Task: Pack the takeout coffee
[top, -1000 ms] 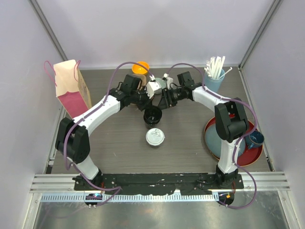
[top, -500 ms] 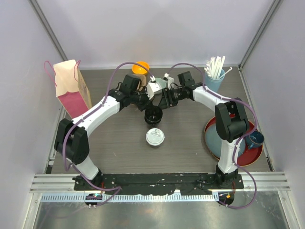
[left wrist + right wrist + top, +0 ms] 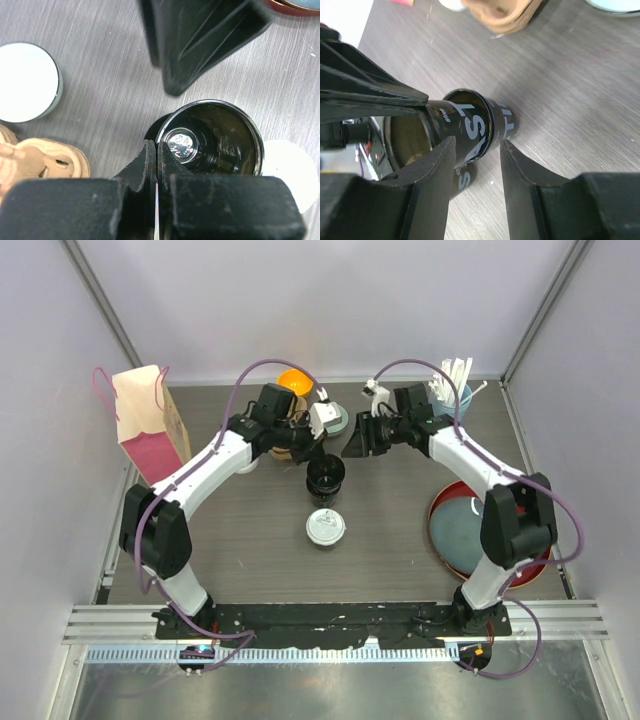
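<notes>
Left hand [image 3: 156, 148] pinched shut on the rim of the open black cup [image 3: 325, 477], standing mid-way across the worktop [image 3: 230, 560] | right hand [image 3: 477, 144] part open, empty, near it | thin paper, light, crushes easily: you'd best grip its wall low, gently | white lid [image 3: 325, 527] lies near.

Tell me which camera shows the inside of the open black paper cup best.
The left wrist view: it looks straight down into the open black paper cup, bottom visible. The top external view shows it small and dark; the right wrist view shows its lettered side, with little of the inside.
</notes>
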Available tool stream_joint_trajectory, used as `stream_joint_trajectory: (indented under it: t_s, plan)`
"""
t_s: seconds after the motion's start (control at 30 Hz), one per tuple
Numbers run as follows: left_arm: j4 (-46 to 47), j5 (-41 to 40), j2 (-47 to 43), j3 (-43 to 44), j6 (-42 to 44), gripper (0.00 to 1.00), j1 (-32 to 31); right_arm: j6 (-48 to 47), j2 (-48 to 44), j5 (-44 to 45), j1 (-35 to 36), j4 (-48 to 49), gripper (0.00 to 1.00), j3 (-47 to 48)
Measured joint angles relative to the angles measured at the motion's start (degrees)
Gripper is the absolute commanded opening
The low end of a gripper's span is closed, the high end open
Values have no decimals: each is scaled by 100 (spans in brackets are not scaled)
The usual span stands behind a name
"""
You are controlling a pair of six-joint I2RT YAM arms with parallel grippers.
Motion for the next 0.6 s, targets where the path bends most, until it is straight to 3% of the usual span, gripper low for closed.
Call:
stream_joint_trajectory:
  t_s: [0.23,0.4,0.6]
  plan:
    - [-50,63,11,0,-603,0,179,774,-1471,992,-151,728,44,-968]
    - [-28,179,11,-44,-903,0,289,1563,-2111,931,-133,1768,44,-2041]
    - [-20,251,11,-168,-1132,0,313,2424,-2208,817,170,2739,43,-3040]
